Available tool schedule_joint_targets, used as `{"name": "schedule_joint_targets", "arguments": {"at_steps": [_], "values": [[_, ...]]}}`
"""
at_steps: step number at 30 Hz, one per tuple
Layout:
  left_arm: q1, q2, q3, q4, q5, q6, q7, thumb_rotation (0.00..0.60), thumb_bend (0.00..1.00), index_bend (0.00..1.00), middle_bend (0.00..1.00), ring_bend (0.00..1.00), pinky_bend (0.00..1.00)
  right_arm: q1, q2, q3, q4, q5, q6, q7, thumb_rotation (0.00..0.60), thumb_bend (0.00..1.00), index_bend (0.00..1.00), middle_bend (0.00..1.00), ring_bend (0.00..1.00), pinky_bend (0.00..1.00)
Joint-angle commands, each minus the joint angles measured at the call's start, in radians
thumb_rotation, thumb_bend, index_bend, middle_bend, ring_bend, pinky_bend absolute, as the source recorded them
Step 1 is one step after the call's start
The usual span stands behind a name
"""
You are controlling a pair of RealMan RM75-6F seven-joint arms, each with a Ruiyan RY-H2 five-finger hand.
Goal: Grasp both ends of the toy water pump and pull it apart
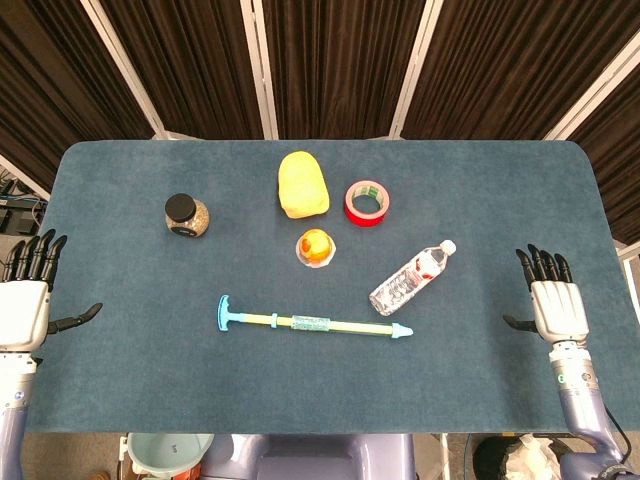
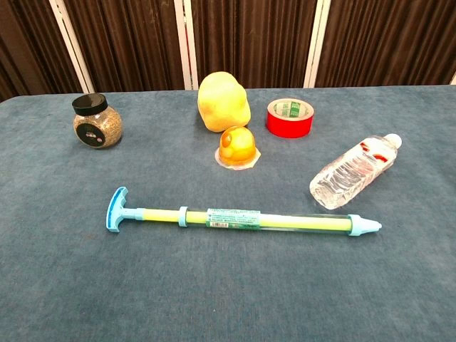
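Observation:
The toy water pump point(image 1: 310, 323) point(image 2: 242, 219) lies flat near the table's front middle. It is a long yellow-green tube with a blue T-handle at its left end and a blue nozzle at its right end. My left hand point(image 1: 25, 295) hovers at the table's left edge, fingers spread, holding nothing. At the right edge my right hand point(image 1: 550, 300) is likewise spread and empty. Both hands are far from the pump. The chest view shows neither hand.
Behind the pump sit an orange jelly cup point(image 1: 315, 247) point(image 2: 237, 147), a yellow lumpy toy point(image 1: 302, 184) point(image 2: 223, 101), a red tape roll point(image 1: 367, 203) point(image 2: 290, 117), a dark-lidded jar point(image 1: 187, 216) point(image 2: 96, 121) and a lying water bottle point(image 1: 412, 278) point(image 2: 354, 170). Blue cloth covers the table point(image 1: 120, 380).

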Motion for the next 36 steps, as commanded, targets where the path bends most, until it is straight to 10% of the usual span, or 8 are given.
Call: {"name": "schedule_joint_targets", "arguments": {"at_steps": [1, 15, 36], "values": [[0.002, -0.001, -0.002, -0.002, 0.004, 0.002, 0.002, 0.6, 0.08, 0.0, 0.0, 0.0, 0.0, -0.002, 0.001, 0.0, -0.004, 0.0, 0.0, -0.002, 0.6, 0.0, 0.0, 0.0, 0.0, 0.0], [-0.01, -0.027, -0.01, 0.015, 0.039, -0.004, 0.032, 0.6, 0.08, 0.0, 0.0, 0.0, 0.0, -0.058, -0.168, -0.041, -0.026, -0.171, 0.249, -0.119, 0.6, 0.09, 0.55, 0.1, 0.01, 0.0], [-0.03, -0.039, 0.003, 0.008, 0.099, -0.026, 0.085, 0.6, 0.08, 0.0, 0.0, 0.0, 0.0, -0.003, -0.393, -0.064, -0.142, -0.181, 0.177, -0.434, 0.6, 0.22, 0.53, 0.09, 0.01, 0.0]]}}
